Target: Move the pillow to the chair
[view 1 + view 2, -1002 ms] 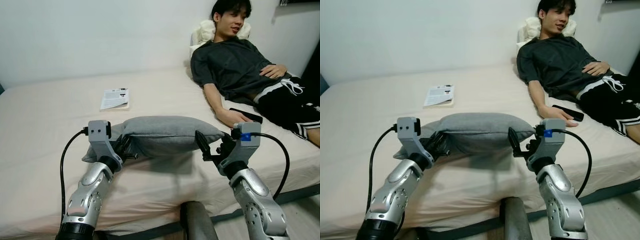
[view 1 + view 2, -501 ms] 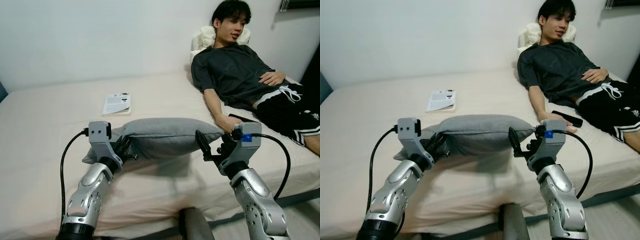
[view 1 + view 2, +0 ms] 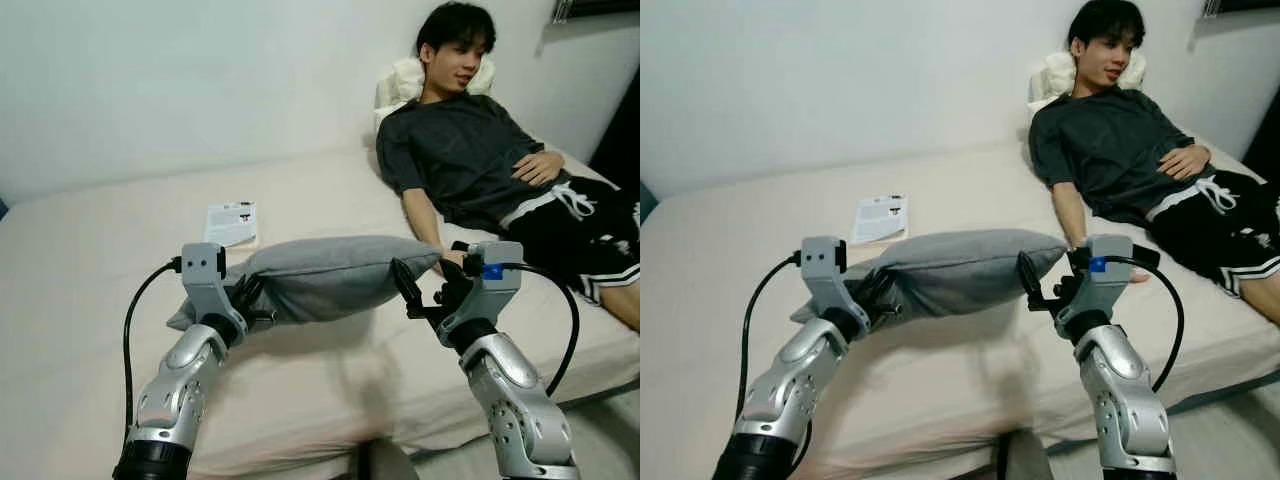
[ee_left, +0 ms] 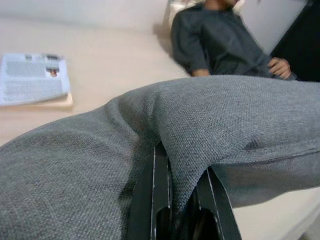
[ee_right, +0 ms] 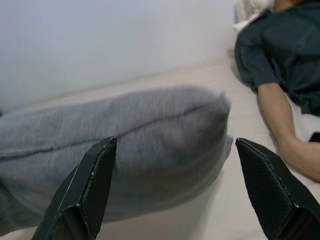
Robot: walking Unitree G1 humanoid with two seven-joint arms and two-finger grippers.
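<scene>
A grey pillow [image 3: 325, 275] hangs lifted above the beige bed [image 3: 120, 230], stretched between my two arms. My left gripper [image 3: 252, 303] is shut on the pillow's left end; in the left wrist view its black fingers [image 4: 155, 195] pinch a fold of the grey fabric [image 4: 210, 120]. My right gripper [image 3: 412, 290] stands open at the pillow's right corner, its fingers [image 5: 90, 180] spread wide with the pillow [image 5: 130, 145] resting against them.
A person [image 3: 470, 130] in a dark shirt lies on the bed's right side, head on a white pillow [image 3: 405, 75], one hand [image 3: 1135, 272] near my right gripper. A booklet [image 3: 230, 222] lies further back. The bed's front edge is close below.
The whole picture has shifted, so the camera moved. The pillow's right end is raised higher off the bed than before. Both grippers keep their places by the pillow.
</scene>
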